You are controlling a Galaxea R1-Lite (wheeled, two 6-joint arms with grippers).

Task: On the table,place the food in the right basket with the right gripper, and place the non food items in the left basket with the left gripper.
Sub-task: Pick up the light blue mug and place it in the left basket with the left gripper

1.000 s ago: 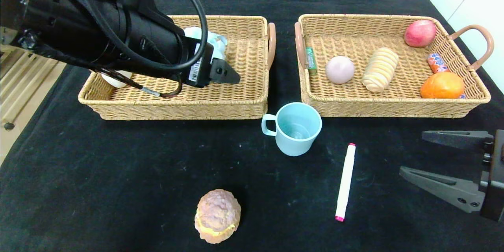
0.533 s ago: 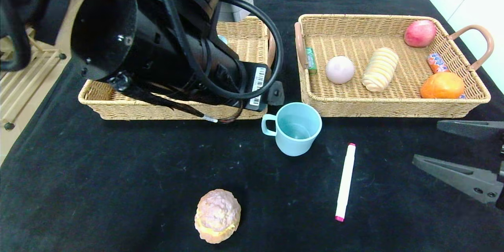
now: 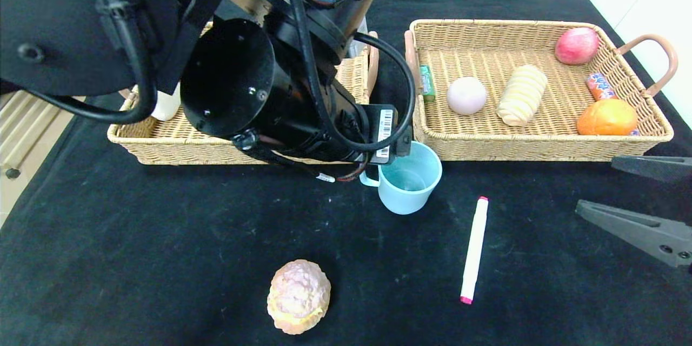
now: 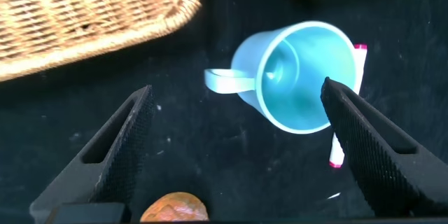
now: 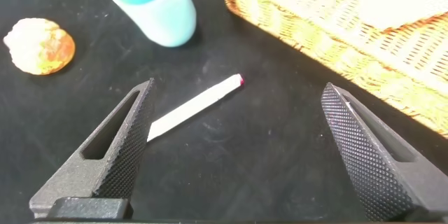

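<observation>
Nearest the robot on the table (image 3: 135, 259): 1 cream puff (image 3: 298, 295), lying loose, well short of both grippers; in the L wrist view only its top edge shows, cut off between the fingers' bases. Next, 1 white marker (image 3: 474, 248) w/ pink ends, flat on the cloth; in the R wrist view it lies between the R jaws, closer to one finger, untouched.

R gripper (image 5: 238, 147): jaws wide, nothing held, hovering at the table's right edge; head view cuts off most of it, only 2 finger tips show.

1 light-blue cup (image 3: 406, 178), upright, just in front of the gap between the 2 baskets. L gripper (image 4: 234, 147) hangs over it w/ jaws wide, empty; cup sits ahead of the jaws, toward one finger, whose tip overlaps the rim in the L wrist view. Touching or just above, can't tell. In head view the L arm's body hides the fingers and covers part of the cup's rim and handle.

Farther: left basket (image 3: 162, 143), mostly hidden by the arm; 1 white item (image 3: 165, 105) peeks out, shape unclear; any other contents can't be seen. Right basket (image 3: 540, 143) fully visible, holds 6: 1 green tube (image 3: 426, 82), 1 pale pink ball (image 3: 466, 95), 1 striped bread roll (image 3: 522, 94), 1 red apple (image 3: 577, 46), 1 orange-wrapped stick (image 3: 600, 86), 1 orange (image 3: 607, 117) that hides the stick's near end.
</observation>
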